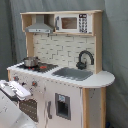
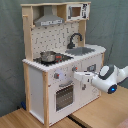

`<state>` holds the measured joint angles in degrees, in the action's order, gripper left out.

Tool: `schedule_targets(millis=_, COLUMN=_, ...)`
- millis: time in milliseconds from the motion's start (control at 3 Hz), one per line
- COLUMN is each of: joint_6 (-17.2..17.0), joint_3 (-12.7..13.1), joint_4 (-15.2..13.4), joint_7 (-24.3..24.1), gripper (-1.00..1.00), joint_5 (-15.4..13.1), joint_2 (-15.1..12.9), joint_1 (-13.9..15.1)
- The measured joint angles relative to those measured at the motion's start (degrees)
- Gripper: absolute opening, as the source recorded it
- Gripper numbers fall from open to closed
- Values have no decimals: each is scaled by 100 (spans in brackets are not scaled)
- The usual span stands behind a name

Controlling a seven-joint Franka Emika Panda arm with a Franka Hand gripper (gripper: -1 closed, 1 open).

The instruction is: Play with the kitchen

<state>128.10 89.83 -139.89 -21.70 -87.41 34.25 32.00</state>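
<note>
The kitchen looks like smooth, matt white-painted board framed in pale bare wood, with a light-wood top shelf and side posts, a grey sink of dull finish, a glossy black faucet, a matt grey hood and a black stovetop marked with red rings. On the stovetop near the back left corner of the counter in the first exterior view stands a small pot of shiny metal. The arm's shell is smooth glossy white plastic, the tabletop under the kitchen is light wood with a satin look, and grey cloth hangs behind.
</note>
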Motion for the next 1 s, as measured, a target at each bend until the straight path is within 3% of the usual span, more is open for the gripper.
schedule_targets(millis=1000, joint_6=599, joint_3=-650, joint_4=-259, joint_7=-1181, gripper=100, joint_5=-1136, joint_2=0, joint_1=-141)
